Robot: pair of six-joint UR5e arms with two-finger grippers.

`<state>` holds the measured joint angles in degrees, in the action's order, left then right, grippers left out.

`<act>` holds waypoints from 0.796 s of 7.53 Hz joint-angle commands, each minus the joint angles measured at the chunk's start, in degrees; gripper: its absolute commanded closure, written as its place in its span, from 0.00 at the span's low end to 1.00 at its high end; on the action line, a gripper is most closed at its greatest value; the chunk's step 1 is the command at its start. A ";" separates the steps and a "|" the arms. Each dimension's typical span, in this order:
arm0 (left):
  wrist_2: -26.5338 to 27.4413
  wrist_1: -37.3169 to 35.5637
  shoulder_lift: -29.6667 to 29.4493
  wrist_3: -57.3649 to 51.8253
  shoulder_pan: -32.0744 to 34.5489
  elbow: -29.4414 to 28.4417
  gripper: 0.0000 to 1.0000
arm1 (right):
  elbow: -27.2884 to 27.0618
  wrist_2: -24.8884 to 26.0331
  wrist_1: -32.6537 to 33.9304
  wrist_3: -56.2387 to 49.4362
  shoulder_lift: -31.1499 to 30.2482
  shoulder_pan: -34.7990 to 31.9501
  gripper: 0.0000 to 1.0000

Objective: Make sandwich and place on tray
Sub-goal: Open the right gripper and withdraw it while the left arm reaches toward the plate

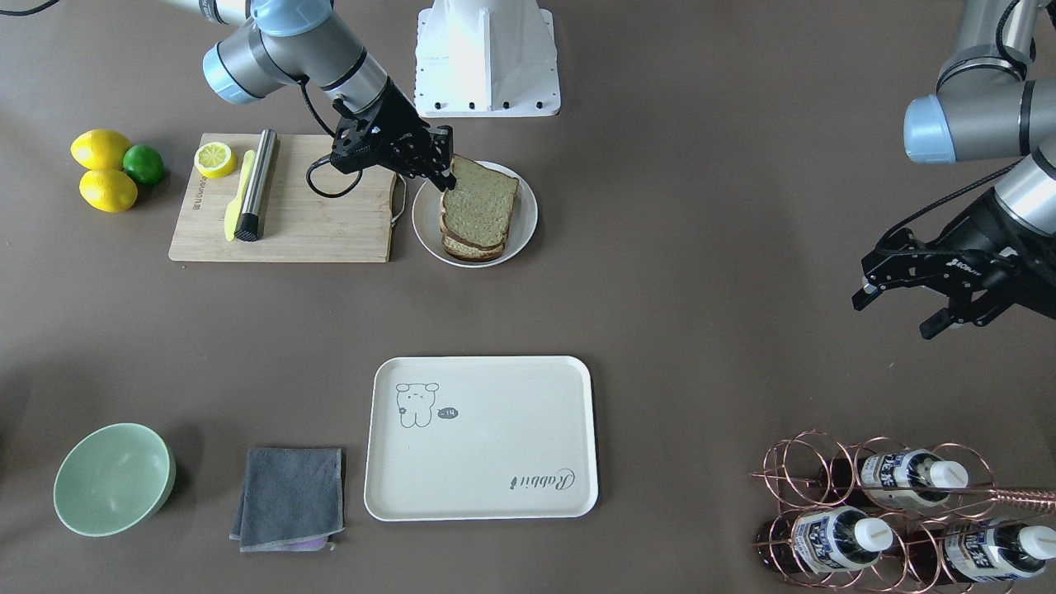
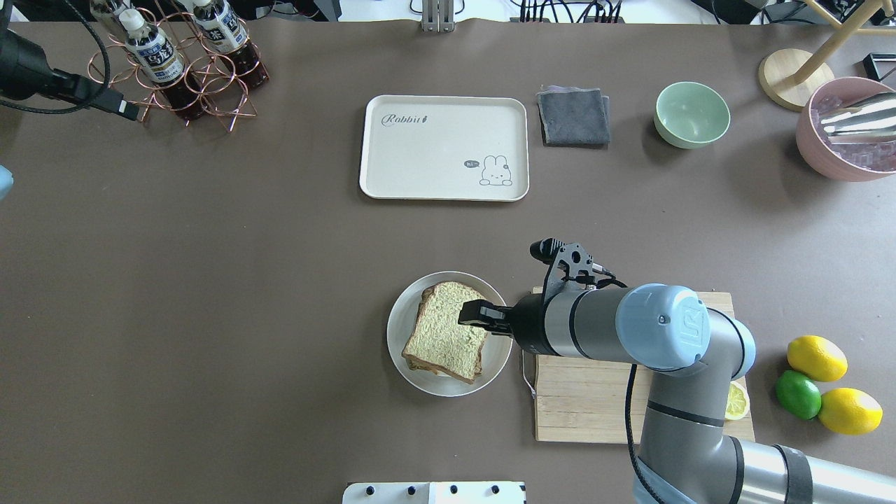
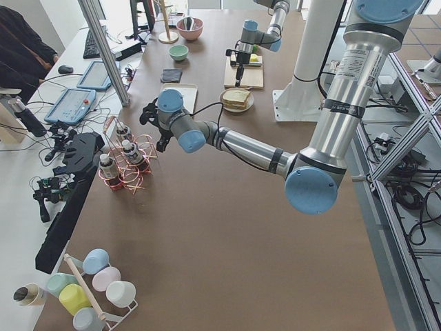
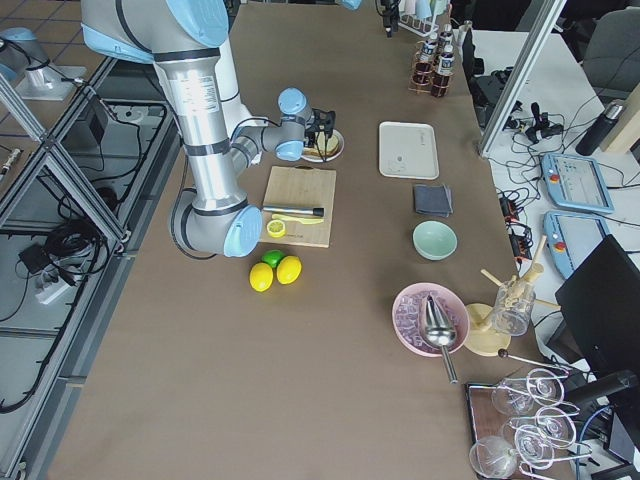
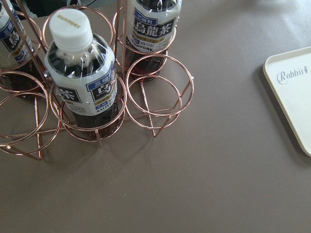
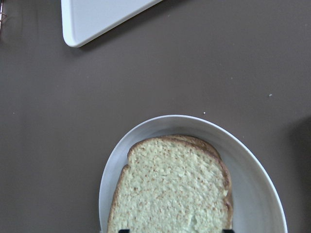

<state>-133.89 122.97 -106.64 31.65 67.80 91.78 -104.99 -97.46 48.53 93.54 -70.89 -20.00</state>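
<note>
A stack of pale wholegrain bread slices [image 1: 483,202] lies on the round white plate [image 1: 524,219]. The top slice sits aslant and no egg shows. My right gripper [image 1: 448,161] is open at the stack's edge nearest the cutting board. In the right wrist view its tips stand wide apart on either side of the top slice [image 6: 170,189]. The overhead view shows it over the bread [image 2: 448,332]. The cream tray [image 1: 487,445] with the drawing and "Rabbit" script lies bare, well apart from the plate. My left gripper [image 1: 895,318] is open and empty, near the bottle rack.
The wooden cutting board [image 1: 313,223] beside the plate holds a lemon half [image 1: 214,158], a yellow knife [image 1: 239,198] and a steel cylinder [image 1: 257,181]. Lemons and a lime [image 1: 103,169] lie beyond it. A green bowl [image 1: 111,478], grey cloth [image 1: 289,495] and copper bottle rack [image 1: 891,511] flank the tray.
</note>
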 commanded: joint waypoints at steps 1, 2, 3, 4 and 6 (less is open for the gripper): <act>-0.05 -0.27 -2.42 1.13 -0.04 -0.90 0.03 | -0.57 -3.42 2.60 -0.12 0.22 -4.76 0.01; -0.05 -0.10 -4.70 6.70 -0.56 -1.07 0.03 | -0.66 -8.75 3.75 -0.12 0.22 -8.96 0.01; 0.12 0.60 -5.76 11.37 -4.31 -0.73 0.03 | -0.57 -13.15 4.11 -0.55 -0.04 -13.53 0.01; 3.51 2.87 -7.52 16.99 -7.83 -0.64 0.03 | -0.66 -15.03 6.64 -1.86 -0.74 -17.84 0.01; 9.33 7.62 -8.59 27.82 -14.43 -0.03 0.03 | -0.92 -16.79 15.14 -14.21 -1.70 -23.91 0.01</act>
<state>-129.17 126.90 -114.16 50.94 58.62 91.18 -105.69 -111.90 56.87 88.57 -71.63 -38.14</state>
